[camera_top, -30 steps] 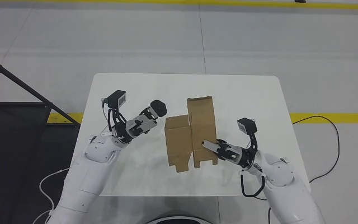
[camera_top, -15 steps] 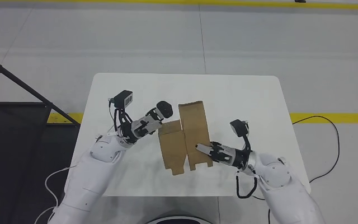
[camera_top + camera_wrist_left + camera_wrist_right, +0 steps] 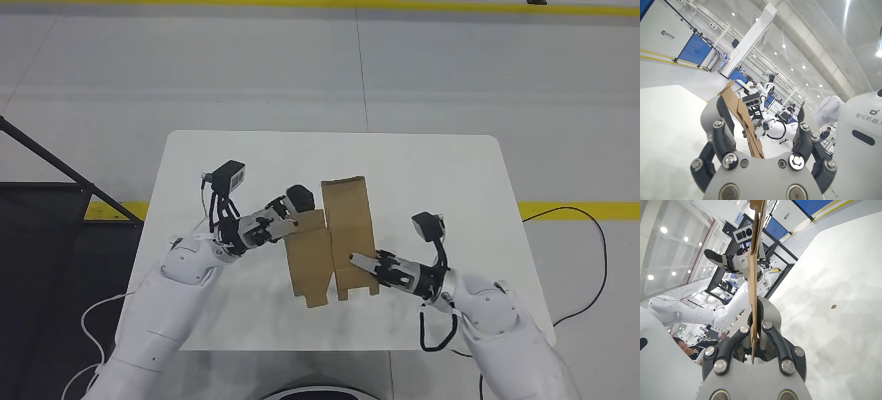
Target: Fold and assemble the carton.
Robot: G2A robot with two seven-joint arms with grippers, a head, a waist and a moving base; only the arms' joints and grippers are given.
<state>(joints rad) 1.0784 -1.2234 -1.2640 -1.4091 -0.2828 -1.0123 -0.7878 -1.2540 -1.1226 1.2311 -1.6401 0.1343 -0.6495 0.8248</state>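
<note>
A white table (image 3: pixel 440 170) stands on a pale grey hall floor crossed by yellow lines. The carton (image 3: pixel 332 240) sits at the centre of the top view as a flat brown blank of 2 side-by-side panels. It is held well above the table.

The right gripper (image 3: pixel 362 262) meets the carton's lower right edge, and in the right wrist view its fingers are clamped tight on the card. The left gripper (image 3: pixel 300 203) is at the upper left corner. In the left wrist view its fingers gape wide, with the card edge standing between them, close to 1 pad and gripped by neither.

The step in hand looks like securing a second hold. Next, the left fingers would need to close squarely on that edge. The 2 arms could then work the panels apart along the creases without tearing them.
</note>
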